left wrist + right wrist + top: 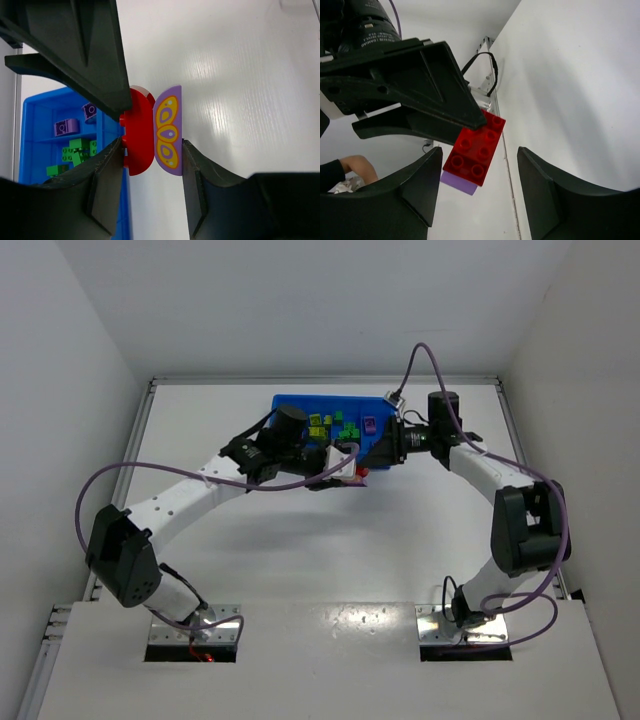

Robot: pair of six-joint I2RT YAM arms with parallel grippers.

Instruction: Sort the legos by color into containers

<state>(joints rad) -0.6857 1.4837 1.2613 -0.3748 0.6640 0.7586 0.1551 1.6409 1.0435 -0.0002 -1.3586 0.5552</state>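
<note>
1. A two-colour stack, made of a red studded plastic brick (137,135) joined to a purple half-round plastic piece (169,132) printed with a yellow-orange butterfly, hangs in the air above the white worktop (240,75). It is just beside the near edge of the bright-blue compartmented plastic tray (37,125).
2. The left gripper (152,145) is clamped on the stack, with one finger on the red face and the other on the purple face.
3. The right gripper (480,151) holds nothing. Its jaws stand apart astride the red brick, one finger apparently touching it and the other clear.
4. Step judged in hand: splitting the stack. The next move calls for the right gripper to close on red alone and pull away squarely.
5. Loose purple bricks (65,127) and green bricks (75,152) lie in neighbouring compartments.
</note>
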